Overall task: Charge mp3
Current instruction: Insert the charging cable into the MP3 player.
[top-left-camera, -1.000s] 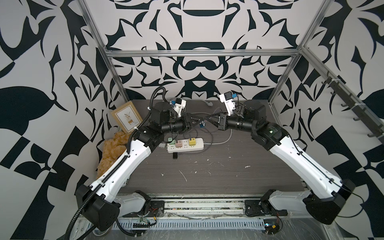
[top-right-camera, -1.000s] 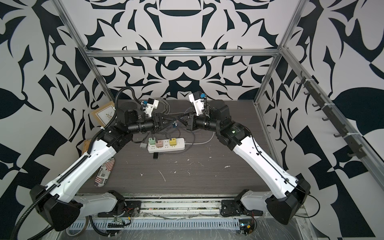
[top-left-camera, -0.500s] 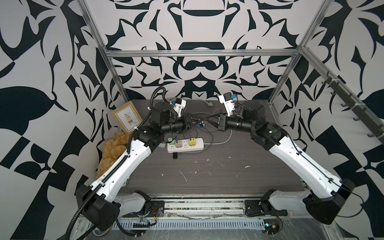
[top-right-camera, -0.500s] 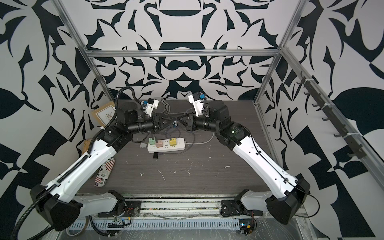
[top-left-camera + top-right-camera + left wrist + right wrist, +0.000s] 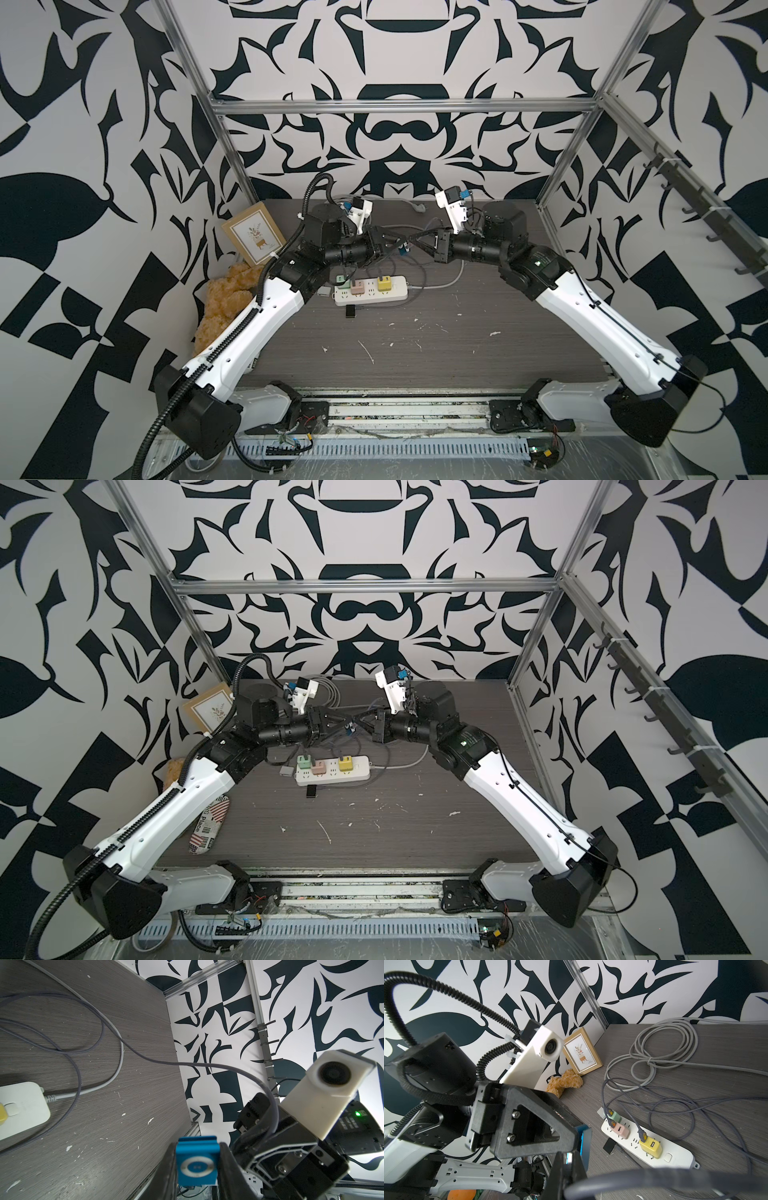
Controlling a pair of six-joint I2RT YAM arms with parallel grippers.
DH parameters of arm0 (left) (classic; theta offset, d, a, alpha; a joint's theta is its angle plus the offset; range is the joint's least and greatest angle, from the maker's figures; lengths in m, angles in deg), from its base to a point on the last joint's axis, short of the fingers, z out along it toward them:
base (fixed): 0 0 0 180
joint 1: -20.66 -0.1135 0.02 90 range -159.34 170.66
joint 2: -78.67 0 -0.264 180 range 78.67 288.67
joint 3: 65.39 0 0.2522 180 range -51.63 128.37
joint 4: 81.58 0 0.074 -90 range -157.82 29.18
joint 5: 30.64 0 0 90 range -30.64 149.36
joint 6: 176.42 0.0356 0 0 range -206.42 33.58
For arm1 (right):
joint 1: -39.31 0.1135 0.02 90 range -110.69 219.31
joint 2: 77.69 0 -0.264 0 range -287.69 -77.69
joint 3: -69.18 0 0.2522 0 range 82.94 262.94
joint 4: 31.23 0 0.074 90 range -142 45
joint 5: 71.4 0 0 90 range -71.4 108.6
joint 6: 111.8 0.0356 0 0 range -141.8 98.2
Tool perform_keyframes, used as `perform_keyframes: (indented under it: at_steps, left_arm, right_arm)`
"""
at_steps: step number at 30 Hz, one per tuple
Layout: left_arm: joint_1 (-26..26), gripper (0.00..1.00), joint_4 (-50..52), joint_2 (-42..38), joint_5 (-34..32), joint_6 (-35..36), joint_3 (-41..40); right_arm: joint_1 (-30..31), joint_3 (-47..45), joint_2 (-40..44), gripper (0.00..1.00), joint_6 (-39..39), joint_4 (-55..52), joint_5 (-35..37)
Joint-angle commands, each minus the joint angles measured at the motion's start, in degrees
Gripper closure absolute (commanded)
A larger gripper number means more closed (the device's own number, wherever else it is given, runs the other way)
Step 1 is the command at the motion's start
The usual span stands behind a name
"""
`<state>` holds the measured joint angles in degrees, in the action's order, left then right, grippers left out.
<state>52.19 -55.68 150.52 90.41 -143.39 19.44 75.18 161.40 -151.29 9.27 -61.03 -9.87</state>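
Black-and-white patterned walls close in a dark wood-grain bench (image 5: pixel 457 345), and I'm looking at both arms meeting in the air over its far middle. My left tool (image 5: pixel 400 245) is gripping the mp3 (image 5: pixel 197 1164): the left wrist view shows the little blue player clamped by its sides between the two dark fingers (image 5: pixel 227 1169), with its pale ring face turned toward that camera. So the mp3 is off the bench, held just beyond the white power strip (image 5: pixel 399 293), which carries green, pink and yellow charger cubes. My right tool (image 5: pixel 416 242) faces it tip to tip, its jaws pinched almost fully together on the grey cable (image 5: pixel 207 1064), which loops back across the bench toward the strip. In both top views the two tools nearly touch. I cannot tell whether the cable's plug end reaches the player. On the near side of the strip lies a small black device (image 5: pixel 351 311). Toward the far left, a framed picture (image 5: pixel 254 237) leans against the wall, with a tan plush toy (image 5: pixel 226 299) just in front of it.
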Motion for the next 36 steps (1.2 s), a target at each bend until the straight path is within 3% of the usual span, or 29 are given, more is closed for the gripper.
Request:
perform_keyframes:
  at_steps: [1,20,36]
  left_arm:
    - [0.13,1.0,-2.29,-0.14,0.68,0.54,1.04]
    - [-0.11,1.0,-2.7,-0.38,0.29,0.22,1.62]
    - [0.73,1.0,-4.32,-0.06,2.95,-0.63,0.89]
  right_arm:
    - [0.38,-0.46,0.19,1.0,-1.52,-0.84,0.78]
    - [1.28,0.29,-0.25,1.0,-5.57,-6.11,3.43]
    - [2.27,1.0,-2.24,1.0,-4.09,-2.53,7.62]
